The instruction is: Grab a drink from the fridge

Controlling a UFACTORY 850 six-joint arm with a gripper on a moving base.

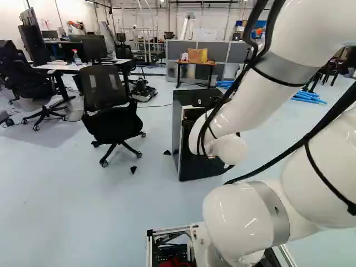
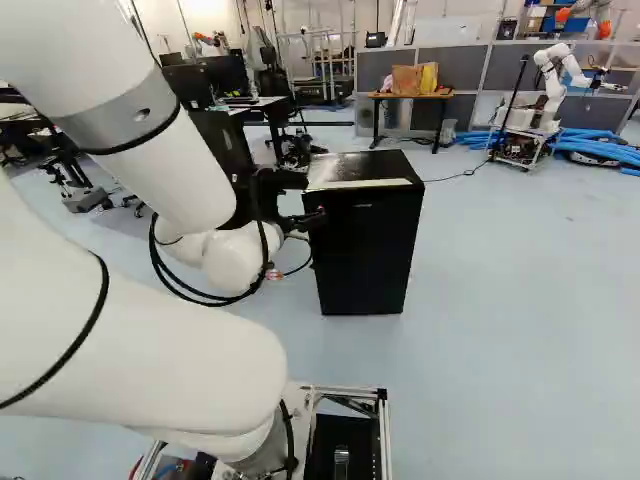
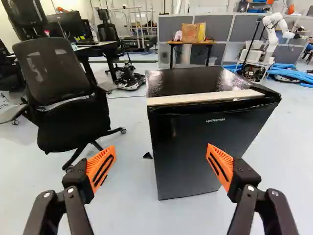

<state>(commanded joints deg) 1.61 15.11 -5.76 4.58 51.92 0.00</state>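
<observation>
The gripper [image 2: 303,205] shows partly in the right base view, beside the black fridge [image 2: 364,240]. In the wrist view the gripper [image 3: 160,160] stands open, its orange pads wide apart and nothing between them. Ahead of it is the fridge [image 3: 203,147], its dark front facing the camera, with a pale strip [image 3: 205,97] along the top front edge. The fridge stands upright on the floor; whether its door is slightly ajar I cannot tell. In the left base view the arm covers part of the fridge [image 1: 185,100]. No drink shows in any view.
A black office chair [image 1: 105,111] stands beside the fridge, with a desk [image 1: 78,68] behind it. Farther back are a small table [image 2: 410,97] with bags, grey partitions [image 2: 465,75], blue tubes [image 2: 600,145] and another robot [image 2: 550,85].
</observation>
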